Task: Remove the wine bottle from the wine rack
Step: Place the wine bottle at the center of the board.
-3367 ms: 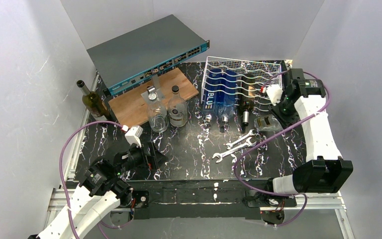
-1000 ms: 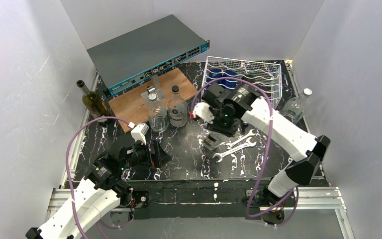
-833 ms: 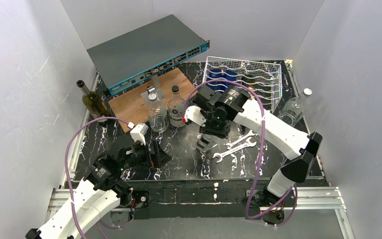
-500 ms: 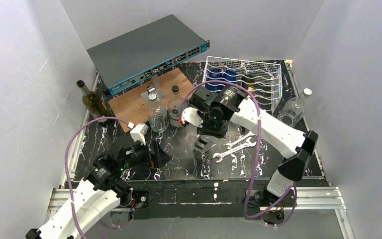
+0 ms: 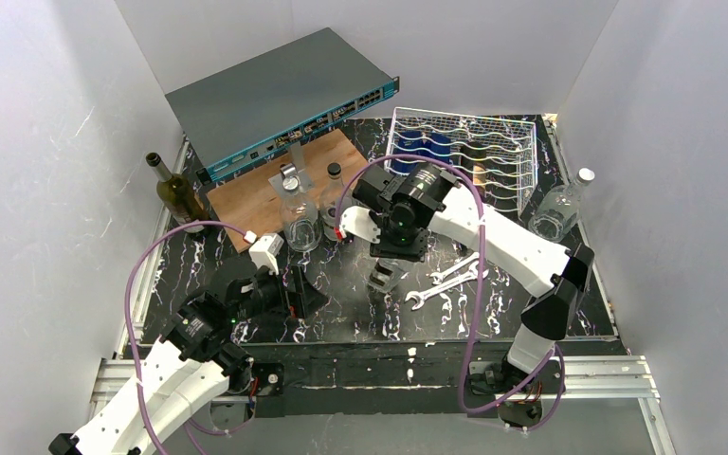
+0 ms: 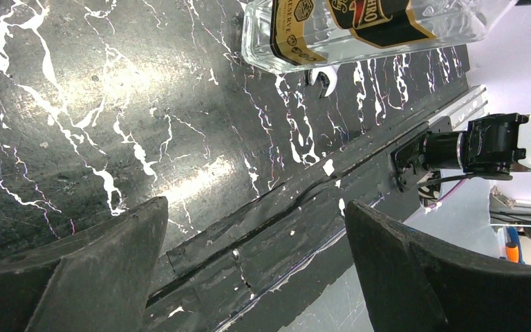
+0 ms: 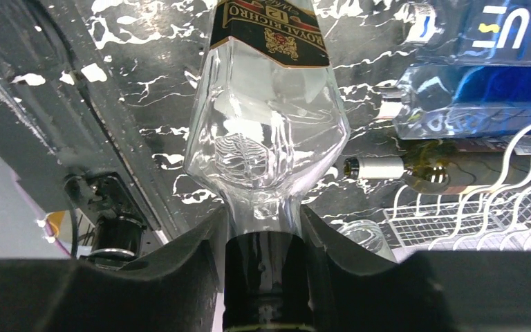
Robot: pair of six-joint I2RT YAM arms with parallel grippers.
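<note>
The right end effector (image 7: pixel 263 225) is gripping the clear wine bottle (image 7: pixel 266 131) by its neck, off the wine rack (image 5: pixel 507 142); lowering it onto the table (image 5: pixel 351 308) seems next.

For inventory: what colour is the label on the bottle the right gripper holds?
The clear bottle's label is black with gold lettering; the right wrist view shows it best.
</note>
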